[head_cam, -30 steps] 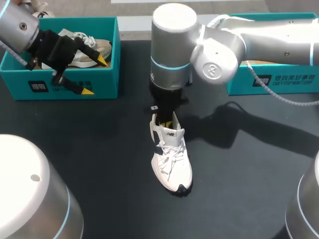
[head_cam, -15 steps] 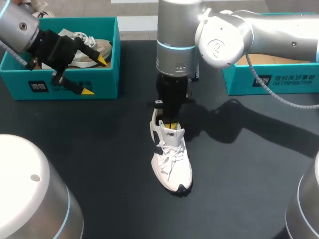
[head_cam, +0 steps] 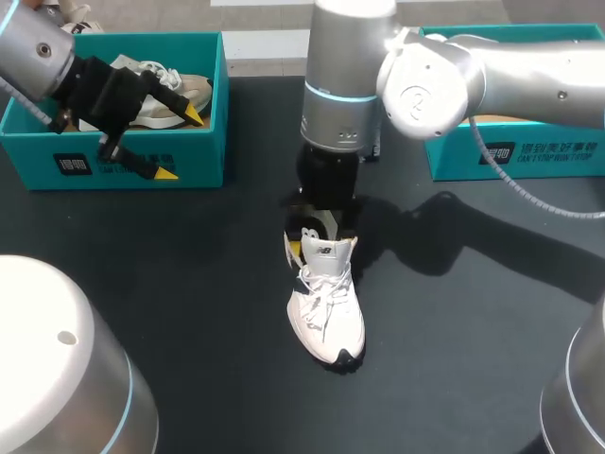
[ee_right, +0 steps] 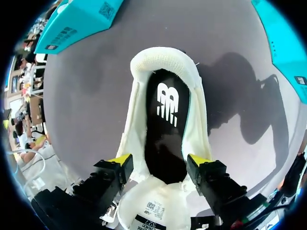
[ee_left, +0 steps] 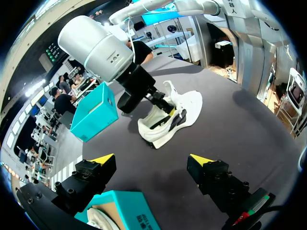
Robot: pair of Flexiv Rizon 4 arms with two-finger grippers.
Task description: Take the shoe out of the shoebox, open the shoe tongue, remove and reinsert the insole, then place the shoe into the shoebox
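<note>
The white shoe [head_cam: 326,307] stands upright mid-table, toe toward the front edge. My right gripper [head_cam: 319,238] hangs straight over its heel opening, fingers open and spread to about the collar's width. In the right wrist view the black insole [ee_right: 165,122] lies flat inside the shoe [ee_right: 196,120], ahead of the right gripper [ee_right: 159,160], and the tongue [ee_right: 148,208] is between its fingers. My left gripper [head_cam: 180,142] is open at the left teal shoebox's [head_cam: 113,161] front wall. From the left wrist view the shoe [ee_left: 184,108] lies well ahead of the left gripper [ee_left: 152,159].
A second shoe [head_cam: 161,95] lies inside the left shoebox. Another teal shoebox [head_cam: 520,151] stands at the back right, partly under my right arm. Dark bare tabletop [head_cam: 189,284] surrounds the white shoe.
My right gripper's fingers, shut together inside the shoe's opening a second ago, have spread apart. The right arm shifted slightly to the right. The left arm has not moved.
</note>
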